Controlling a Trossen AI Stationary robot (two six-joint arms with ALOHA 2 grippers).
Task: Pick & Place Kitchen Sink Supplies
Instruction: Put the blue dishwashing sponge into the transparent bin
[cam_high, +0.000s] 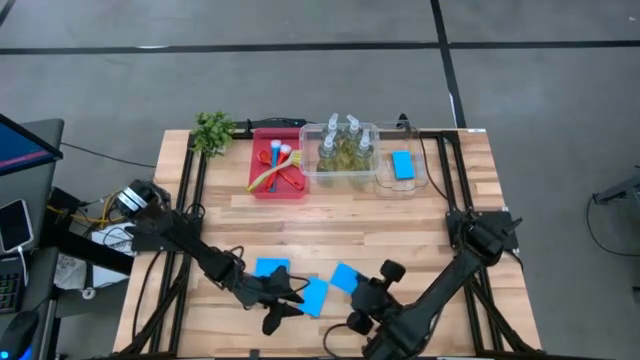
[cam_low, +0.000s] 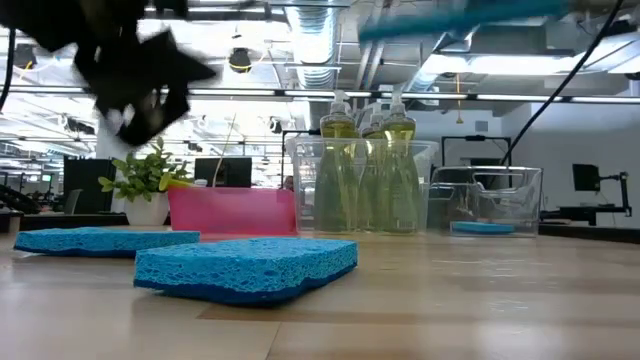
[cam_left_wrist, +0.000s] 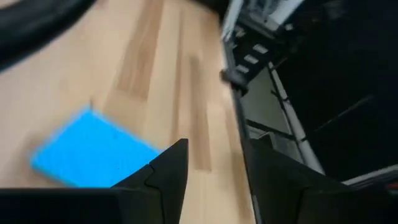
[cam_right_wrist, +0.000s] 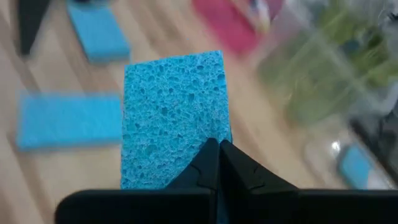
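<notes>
Right pincer pinching a blue sponge edge, aloft; left pincer spread, near table edge.

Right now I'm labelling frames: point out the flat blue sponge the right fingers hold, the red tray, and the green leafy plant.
Flat blue sponge (cam_right_wrist: 171, 118), right wrist view, face centre.
Red tray (cam_high: 262, 187), high view, lower rim.
Green leafy plant (cam_high: 213, 130), high view, foliage.

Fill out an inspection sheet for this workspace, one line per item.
Surface: wooden table, dark rails along its sides.
Job's things: bottles in a clear bin; brushes in the red tray; one sponge in the right bin; two sponges flat on the table.
Clutter: small plant at the back edge.
Grippers: left gripper open, empty, above the table; right gripper shut on a lifted sponge.
Cables: dark cable past the right bin.
Surroundings: grey floor; monitors on the left.
</notes>
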